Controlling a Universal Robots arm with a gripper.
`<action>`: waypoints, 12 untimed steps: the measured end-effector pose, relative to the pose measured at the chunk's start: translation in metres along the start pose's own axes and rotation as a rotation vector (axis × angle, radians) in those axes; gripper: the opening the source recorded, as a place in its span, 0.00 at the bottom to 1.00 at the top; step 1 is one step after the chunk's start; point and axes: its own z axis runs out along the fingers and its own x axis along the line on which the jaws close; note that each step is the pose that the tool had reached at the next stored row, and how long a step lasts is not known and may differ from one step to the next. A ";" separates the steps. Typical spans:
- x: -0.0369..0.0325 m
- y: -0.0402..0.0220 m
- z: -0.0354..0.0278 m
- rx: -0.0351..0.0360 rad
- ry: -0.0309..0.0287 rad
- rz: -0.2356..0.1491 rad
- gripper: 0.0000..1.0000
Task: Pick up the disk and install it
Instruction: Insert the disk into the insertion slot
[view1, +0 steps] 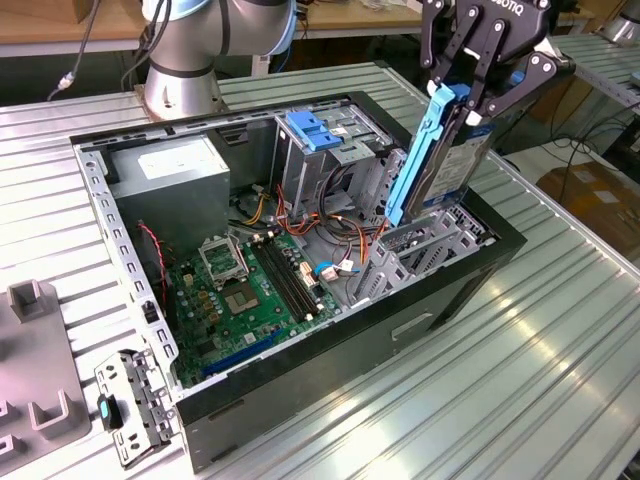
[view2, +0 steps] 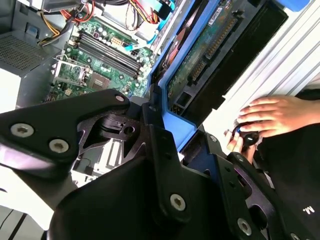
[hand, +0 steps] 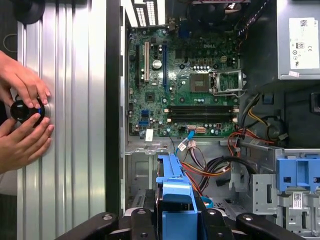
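Observation:
The disk (view1: 452, 165), a dark grey drive in a bright blue carrier, stands almost upright with my gripper (view1: 466, 98) shut on its upper end. Its lower end reaches the grey drive cage (view1: 425, 250) at the exterior view's right end of the open computer case (view1: 130, 270). How far it sits inside the cage I cannot tell. In the second wrist view the disk (view2: 210, 37) shows its green circuit board, and the black gripper (view2: 167, 132) clamps the blue frame. In the first wrist view the gripper (hand: 175, 222) holds the disk (hand: 172, 192) edge-on above the case's floor.
The case holds a green motherboard (view1: 250, 290), orange and red cables (hand: 210, 172), a grey power supply (view1: 170, 170) and a light-blue latch plate (view1: 315, 130). A person's hands (hand: 22, 115) rest on a black knob beside the case. Grey fixtures (view1: 35, 400) sit at the exterior view's left.

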 end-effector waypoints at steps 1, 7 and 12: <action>0.0000 -0.0001 0.0008 0.0001 -0.0001 -0.002 0.37; 0.0027 -0.0006 0.0109 0.0001 0.0000 -0.002 0.37; 0.0061 -0.0021 0.0186 -0.0002 -0.0001 0.005 0.37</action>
